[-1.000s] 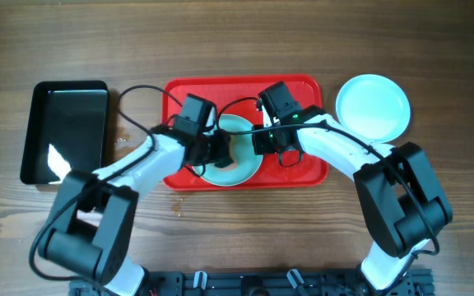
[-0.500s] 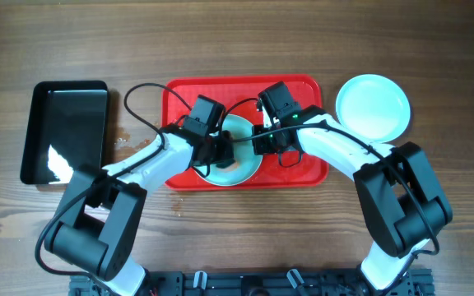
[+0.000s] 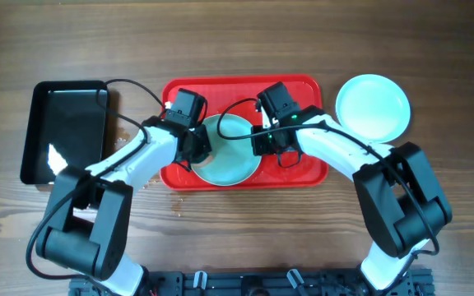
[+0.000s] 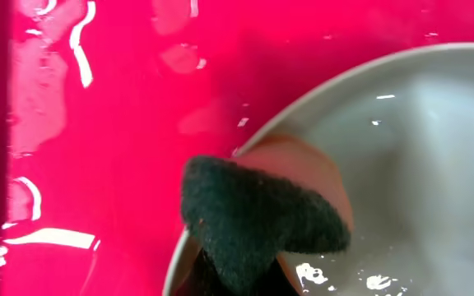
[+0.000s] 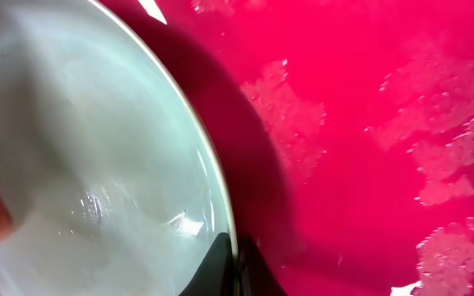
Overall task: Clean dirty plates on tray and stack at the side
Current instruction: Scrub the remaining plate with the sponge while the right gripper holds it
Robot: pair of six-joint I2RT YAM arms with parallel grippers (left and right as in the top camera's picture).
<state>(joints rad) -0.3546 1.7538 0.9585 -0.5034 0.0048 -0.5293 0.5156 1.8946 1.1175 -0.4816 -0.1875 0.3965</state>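
Overhead: compared with half a second ago, my left gripper (image 3: 194, 146) has moved back from the middle of the plate (image 3: 233, 160) to its left rim, toward the left side of the red tray (image 3: 303, 171). Its forearm now crosses the tray's left edge at a slant. My right gripper (image 3: 263, 141) has not changed place. It stays at the plate's right rim, and its arm bends in from the tray's right side. The plate lies in the middle of the tray, close to the near edge. A second plate (image 3: 373, 107) lies on the table, just beside the tray's far right corner. A black tray (image 3: 64, 131) lies left of the red tray, apart from it.

Left wrist: the left gripper is closed on a dark sponge (image 4: 253, 218) with a tan layer behind it. The sponge rests on the plate's rim, and wet red tray shows beside it.

Right wrist: the 2 fingertips are pinched together on the plate's rim at the bottom of the view. The tray floor next to the rim is wet, with pale patches.
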